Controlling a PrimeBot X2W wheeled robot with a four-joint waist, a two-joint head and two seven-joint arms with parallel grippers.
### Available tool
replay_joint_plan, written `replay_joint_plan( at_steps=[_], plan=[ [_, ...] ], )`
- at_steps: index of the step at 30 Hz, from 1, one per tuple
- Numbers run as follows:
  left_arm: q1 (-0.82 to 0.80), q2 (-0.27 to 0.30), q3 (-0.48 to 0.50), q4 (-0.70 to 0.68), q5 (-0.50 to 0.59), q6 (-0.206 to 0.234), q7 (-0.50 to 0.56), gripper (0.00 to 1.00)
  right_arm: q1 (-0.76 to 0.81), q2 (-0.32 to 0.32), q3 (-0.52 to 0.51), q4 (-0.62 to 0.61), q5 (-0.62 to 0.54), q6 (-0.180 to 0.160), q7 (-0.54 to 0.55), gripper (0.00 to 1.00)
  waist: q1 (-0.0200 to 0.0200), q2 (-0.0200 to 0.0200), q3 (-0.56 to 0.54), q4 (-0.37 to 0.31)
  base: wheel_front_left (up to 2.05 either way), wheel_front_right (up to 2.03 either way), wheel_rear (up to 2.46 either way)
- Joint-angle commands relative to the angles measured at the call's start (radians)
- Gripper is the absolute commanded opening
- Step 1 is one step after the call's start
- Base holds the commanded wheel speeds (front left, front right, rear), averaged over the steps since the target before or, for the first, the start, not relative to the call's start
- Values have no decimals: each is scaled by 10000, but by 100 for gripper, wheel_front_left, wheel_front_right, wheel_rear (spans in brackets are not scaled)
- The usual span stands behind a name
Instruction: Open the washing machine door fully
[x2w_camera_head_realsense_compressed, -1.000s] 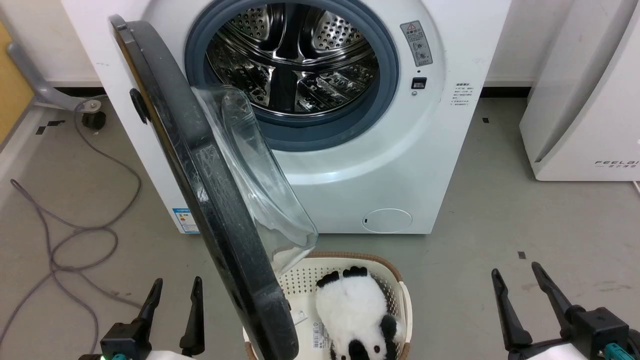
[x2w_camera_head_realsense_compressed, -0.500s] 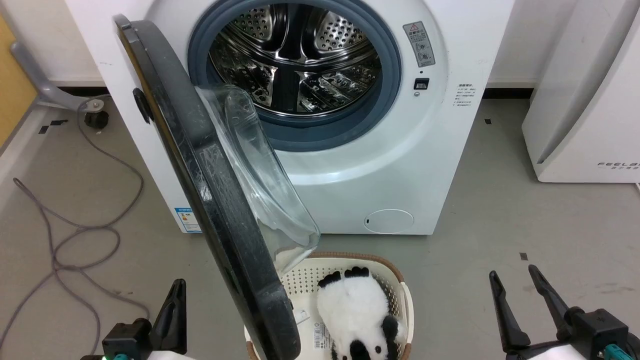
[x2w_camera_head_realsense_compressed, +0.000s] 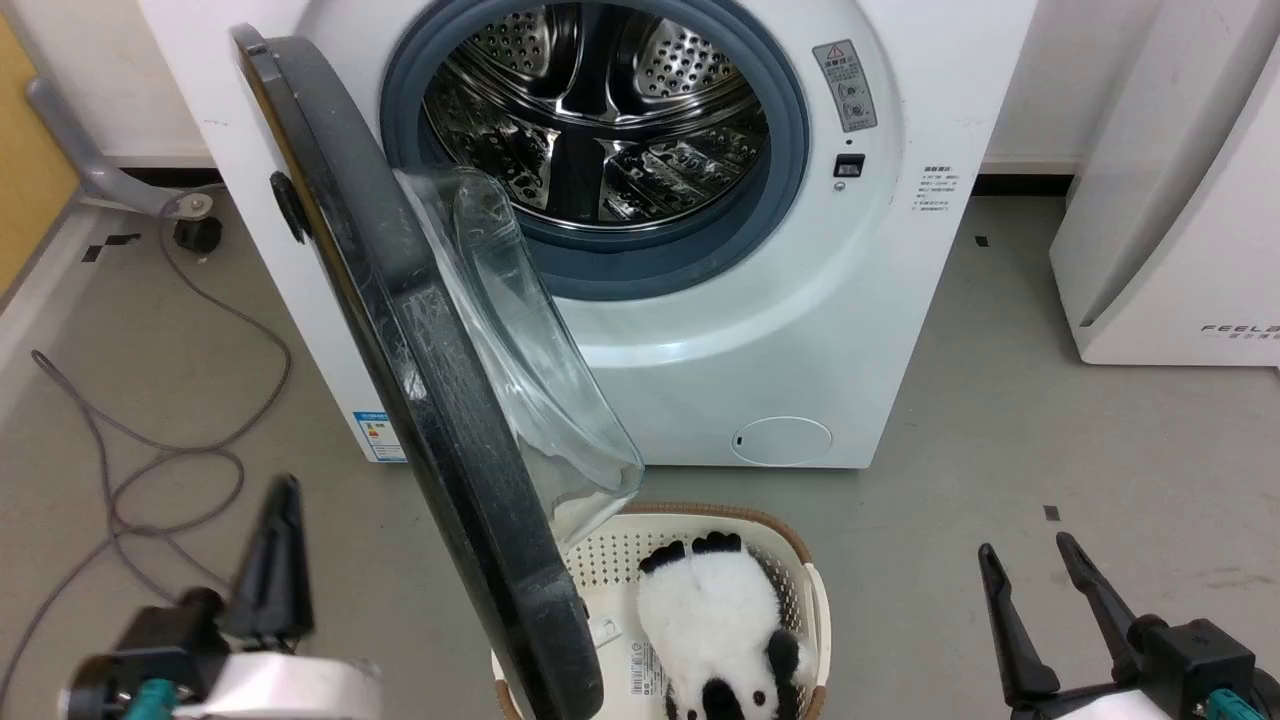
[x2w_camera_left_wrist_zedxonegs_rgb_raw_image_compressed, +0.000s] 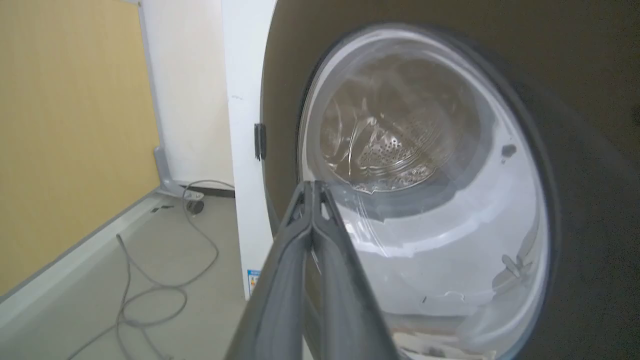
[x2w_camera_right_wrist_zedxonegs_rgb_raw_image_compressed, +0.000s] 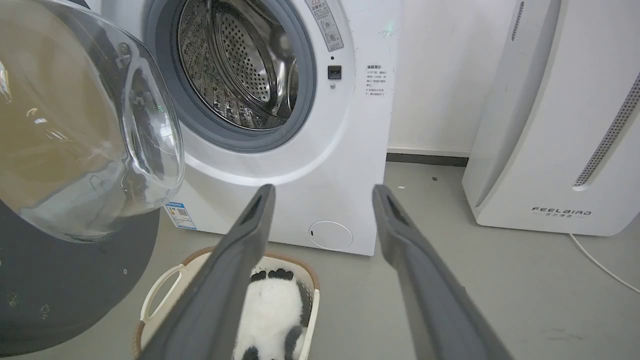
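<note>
Right of the left claw (x2w_camera_head_realsense_compressed: 283, 495) hangs the washing machine door (x2w_camera_head_realsense_compressed: 420, 400).

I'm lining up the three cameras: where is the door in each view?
Head: door edge-on, left of centre, running upper left to bottom.
Left wrist: door, outer face, across the right.
Right wrist: door, inner glass bowl, at left.
Shared landmark: blue sticker beside the door.

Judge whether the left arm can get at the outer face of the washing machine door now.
Probably yes: the left gripper, fingers shut, points at the washing machine door from its outer side, nothing between them.
</note>
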Motion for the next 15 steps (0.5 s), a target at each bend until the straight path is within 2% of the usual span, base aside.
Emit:
replay_joint_plan(
  at_steps=[1, 9, 15],
  plan=[
    [-229, 69, 136, -488, -16, 75, -55, 0, -9, 45, -2, 48, 64, 8, -59, 100, 1, 0, -20, 9, 0, 0, 0],
    [-607, 108, 428, -2838, 85, 215, -55, 0, -26, 45, -4, 121, 102, 8, -77, 100, 1, 0, -54, 30, 0, 0, 0],
    [-1125, 145, 387, -4560, 90, 75, -55, 0, -75, 45, 17, 170, 97, 8, -91, 100, 1, 0, -23, -17, 0, 0, 0]
  ],
)
